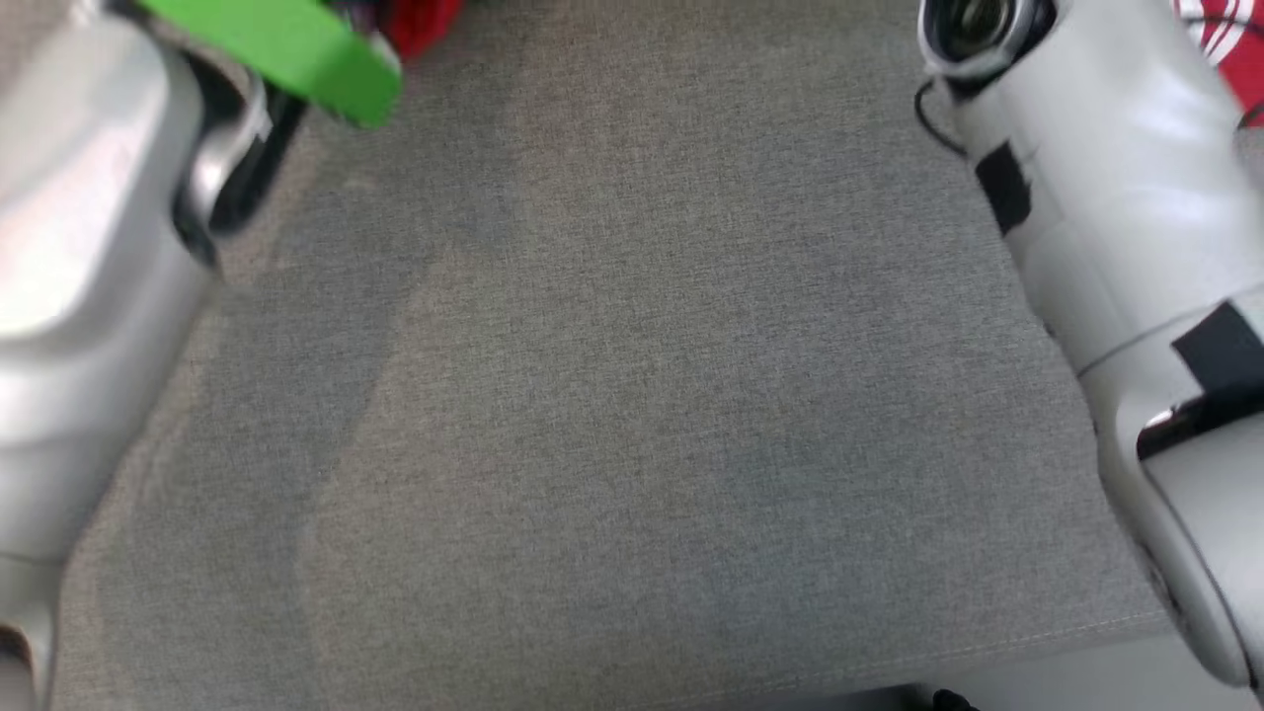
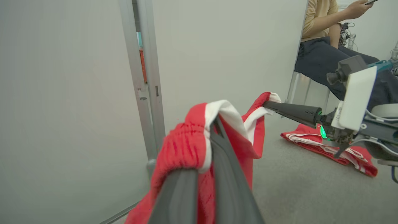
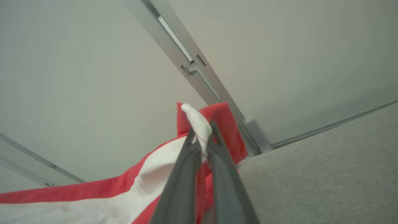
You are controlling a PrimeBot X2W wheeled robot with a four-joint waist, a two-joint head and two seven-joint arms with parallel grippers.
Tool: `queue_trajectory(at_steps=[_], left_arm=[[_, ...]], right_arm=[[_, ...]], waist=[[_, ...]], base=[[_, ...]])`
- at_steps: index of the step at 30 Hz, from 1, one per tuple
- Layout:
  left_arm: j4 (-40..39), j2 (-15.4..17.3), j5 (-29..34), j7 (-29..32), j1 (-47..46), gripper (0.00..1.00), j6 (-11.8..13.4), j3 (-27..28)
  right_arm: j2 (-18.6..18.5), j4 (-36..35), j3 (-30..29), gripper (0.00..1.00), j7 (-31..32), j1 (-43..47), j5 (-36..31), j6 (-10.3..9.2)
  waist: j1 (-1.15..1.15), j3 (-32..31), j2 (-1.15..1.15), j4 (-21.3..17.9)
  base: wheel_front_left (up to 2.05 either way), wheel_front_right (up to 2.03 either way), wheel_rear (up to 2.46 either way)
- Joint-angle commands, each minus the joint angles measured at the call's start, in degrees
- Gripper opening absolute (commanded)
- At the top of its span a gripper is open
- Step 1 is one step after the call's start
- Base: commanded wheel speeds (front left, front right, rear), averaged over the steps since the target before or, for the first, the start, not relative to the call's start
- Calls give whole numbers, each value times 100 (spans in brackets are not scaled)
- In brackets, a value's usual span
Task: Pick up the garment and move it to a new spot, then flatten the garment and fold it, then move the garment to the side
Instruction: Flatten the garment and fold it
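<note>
The garment (image 2: 183,146) is red with white trim and an elastic waistband, and it hangs above the grey fabric surface (image 1: 632,395). My left gripper (image 2: 214,124) is shut on its waistband edge. My right gripper (image 2: 268,105) reaches in from the right and pinches another white-trimmed corner, so the cloth stretches between the two. In the right wrist view the right gripper (image 3: 202,133) is shut on that corner, and the garment (image 3: 149,174) trails down to the left. A red scrap of the garment (image 1: 420,20) peeks in at the head view's top edge.
A second red and white garment (image 2: 323,147) lies folded on the grey surface at the right. A person (image 2: 323,37) sits behind it. White wall panels with a metal post (image 2: 146,77) close off the back. My pale forearms (image 1: 79,247) (image 1: 1106,197) flank the surface.
</note>
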Motion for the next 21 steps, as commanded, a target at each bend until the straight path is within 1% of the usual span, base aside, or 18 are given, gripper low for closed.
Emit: queue_trajectory(at_steps=[1, 6, 9, 12, 14, 17, 19, 21], left_arm=[[-128, -75, 150, -25, 508, 0, -15, 109], [-565, -293, 631, -26, 2275, 0, -13, 629], [-747, -486, 891, -25, 3260, 0, -13, 881], [-889, -572, 1119, -22, 4035, 0, -13, 932], [-947, -616, 1239, -22, 4537, 0, -13, 842], [-1024, -556, 1372, -22, 5135, 0, -14, 697], [-1110, -534, 1422, -22, 5438, 0, -14, 812], [-1197, -500, 1527, -21, 5736, 0, -14, 797]], right_arm=[[-76, -135, 65, 0, -15, 354, 90, 1], [-341, -785, 474, 0, 16, 1744, 341, 1], [-557, -1234, 634, 0, 24, 2591, 575, 1], [-719, -1587, 788, 0, 81, 3332, 737, 1], [-826, -1803, 844, 0, 120, 3800, 853, 1], [-993, -2156, 899, 0, 180, 4504, 1002, 1], [-1087, -2423, 879, 0, 209, 4894, 1096, 1], [-1191, -2709, 819, 0, 235, 5265, 1169, 1]], waist=[[-1, -200, 0, 14], [-1, -564, 0, 7], [-1, -814, 0, -9], [-1, -1056, 0, -38], [-1, -1237, 0, -52], [-1, -1475, 0, -77], [-1, -1593, 0, -100], [-1, -1714, 0, -91]], base=[[0, 0, 0], [0, 0, 0], [0, 0, 0], [0, 0, 0], [0, 0, 0], [0, 0, 0], [0, 0, 0], [0, 0, 0]])
